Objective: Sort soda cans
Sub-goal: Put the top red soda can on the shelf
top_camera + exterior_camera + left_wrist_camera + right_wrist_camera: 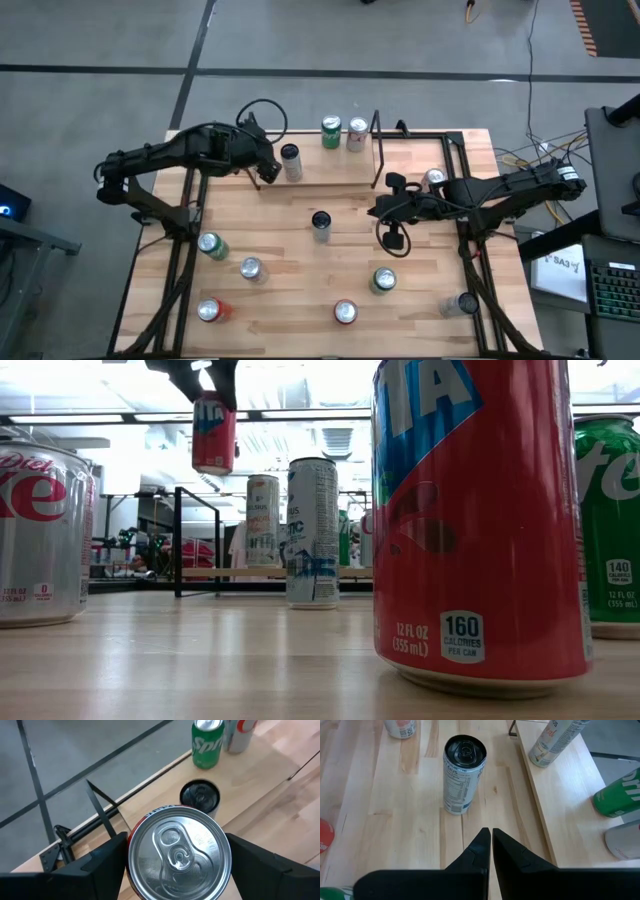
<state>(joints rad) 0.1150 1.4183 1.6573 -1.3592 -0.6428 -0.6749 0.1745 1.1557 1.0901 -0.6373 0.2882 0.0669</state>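
My left gripper (265, 172) hangs over the table's far left part, shut on a red soda can (177, 852) with a silver top. In the low view this red can (213, 432) hangs high above the table. Just beyond it a dark-topped can (200, 796) stands on the far strip, with a green can (207, 742) and a silver-white can (357, 134) farther along. My right gripper (491, 837) is shut with nothing in it, over the table's middle right, pointing at a tall dark-topped can (464, 780) that stands on its base. My left gripper pinches the red can by its upper wall (133, 842), just under the silver rim, one finger on each side. The fingers come slanting down from above. The can hangs upright below the gripper, lifted clear of the table.
More cans stand on the near half: green (212, 245), silver (251, 268), red (210, 310), red (345, 312), green (383, 281), silver (462, 303). Another can (434, 178) stands by the right arm. A black upright frame (376, 150) rises at the far middle.
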